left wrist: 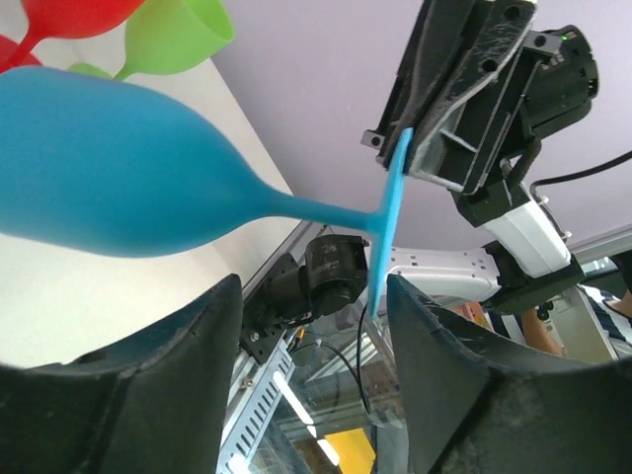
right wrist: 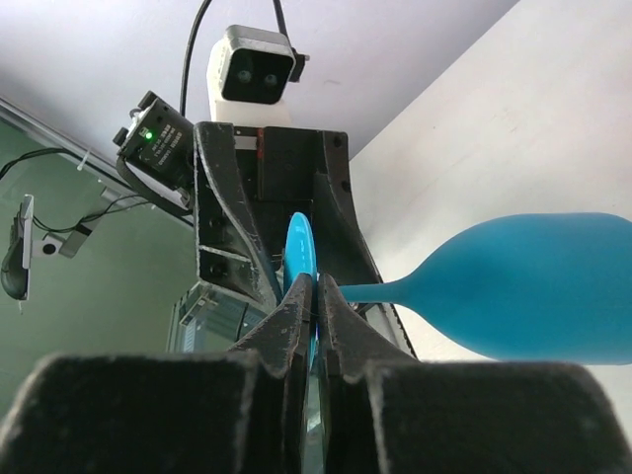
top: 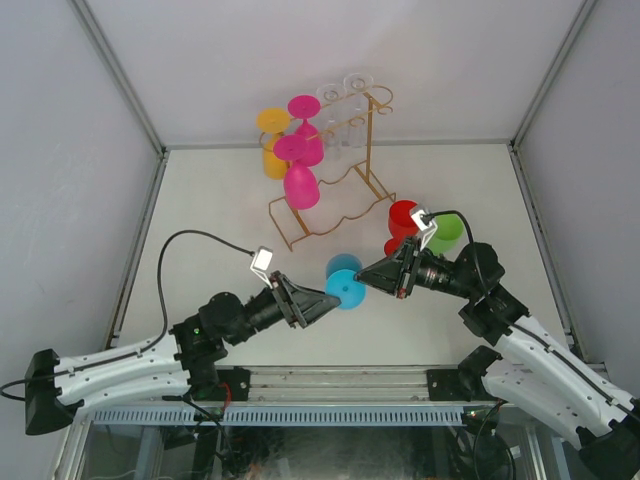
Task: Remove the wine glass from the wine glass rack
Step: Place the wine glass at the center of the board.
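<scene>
**Right jaws pinched on the blue glass's foot, left jaws spread wide**

Right jaws are closed down to a sliver on my right wrist feed. Their two dark tips meet on the rim of the blue wine glass [top: 345, 287], gripping the thin disc of its foot [right wrist: 299, 247] edge-on. From that pinch the stem runs off sideways to the bowl [right wrist: 538, 286], which hangs out to one side of the tips.

Left jaws stand wide apart and hold nothing. On my left wrist feed the two fingers [left wrist: 173, 395] sit low on either side of the foot, with clear space only between the left one and the disc. The stem and bowl pass just ahead of them. From above, the two sets of jaws point at each other, with the glass between their tips. I cannot tell whether the bowl touches the desk [top: 220, 200].

The blue glass is off the wine glass rack [top: 370, 135]. That rack stands well beyond both sets of jaws, toward the far side of the desk. Two pink glasses [top: 300, 160], a yellow glass [top: 272, 140] and some clear glasses [top: 345, 115] are at the rack.

Just behind the right jaws, close by the wrist, stand a red glass [top: 403, 222] and a green glass [top: 447, 232], side by side.
</scene>
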You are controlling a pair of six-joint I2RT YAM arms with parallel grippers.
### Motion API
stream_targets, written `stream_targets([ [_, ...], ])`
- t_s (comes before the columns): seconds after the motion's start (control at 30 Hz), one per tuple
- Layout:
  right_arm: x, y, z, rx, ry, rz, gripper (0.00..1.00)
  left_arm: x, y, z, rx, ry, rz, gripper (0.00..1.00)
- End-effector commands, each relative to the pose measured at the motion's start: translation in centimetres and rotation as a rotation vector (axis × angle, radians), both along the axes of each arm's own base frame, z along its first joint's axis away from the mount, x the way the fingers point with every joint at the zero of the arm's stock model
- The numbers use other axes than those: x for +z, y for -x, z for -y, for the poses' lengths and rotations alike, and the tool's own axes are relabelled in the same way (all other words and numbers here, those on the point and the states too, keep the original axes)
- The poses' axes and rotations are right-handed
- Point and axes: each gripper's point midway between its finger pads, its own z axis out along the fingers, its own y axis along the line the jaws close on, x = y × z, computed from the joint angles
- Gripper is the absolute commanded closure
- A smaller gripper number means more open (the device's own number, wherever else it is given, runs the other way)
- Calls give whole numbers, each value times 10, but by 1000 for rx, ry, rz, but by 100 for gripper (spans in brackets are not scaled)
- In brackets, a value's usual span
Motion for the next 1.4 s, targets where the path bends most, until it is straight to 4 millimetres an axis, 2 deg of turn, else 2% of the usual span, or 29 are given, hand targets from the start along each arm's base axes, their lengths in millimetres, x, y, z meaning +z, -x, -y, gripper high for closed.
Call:
stream_targets([
  [0.0, 13, 4, -1, 18, -27, 78, 100, 61, 5, 3, -17, 144, 103, 40],
  [0.23, 14, 9, -2, 42, -32, 90, 100, 62, 9, 5, -48, 136, 127, 60],
  [0.3, 15, 10, -2, 45, -34, 89, 100, 59, 13, 5, -67, 121, 150, 70],
  [0.37, 15, 12, -3, 59, -35, 92, 100, 55, 14, 3, -72, 111, 160, 73],
  [0.53, 18, 23, -5, 113, -45, 117, 100, 56, 17, -3, -69, 113, 184, 90],
  [0.63, 14, 27, -7, 131, -14, 124, 100, 56, 17, -6, -63, 107, 191, 96],
  [0.7, 8, 26, -6, 125, 29, 117, 96, 55, 17, -7, -63, 95, 195, 100],
  [0.8, 0, 28, -7, 136, 78, 95, 91, 51, 16, -8, -61, 72, 198, 100],
  [0.97, -3, 36, -12, 192, 82, 89, 81, 53, 19, -7, -76, 63, 224, 100],
  [1.03, -5, 36, -14, 200, 94, 88, 84, 54, 21, -7, -87, 59, 235, 100],
  [1.1, -4, 34, -15, 201, 94, 94, 97, 51, 21, -5, -94, 45, 238, 100],
  [1.13, -2, 33, -15, 193, 89, 100, 100, 49, 21, -5, -97, 35, 236, 100],
  [1.17, 0, 32, -16, 186, 84, 107, 100, 47, 21, -5, -97, 25, 231, 95],
  [1.2, 2, 31, -16, 181, 78, 118, 100, 44, 21, -4, -97, 16, 225, 86],
  [1.27, 3, 30, -18, 176, 72, 136, 100, 39, 21, -3, -102, 11, 205, 62],
  [1.3, 3, 30, -18, 175, 69, 147, 100, 36, 22, -2, -109, 8, 194, 58],
  [1.37, 1, 30, -20, 173, 73, 159, 100, 30, 25, 1, -127, 21, 172, 56],
])
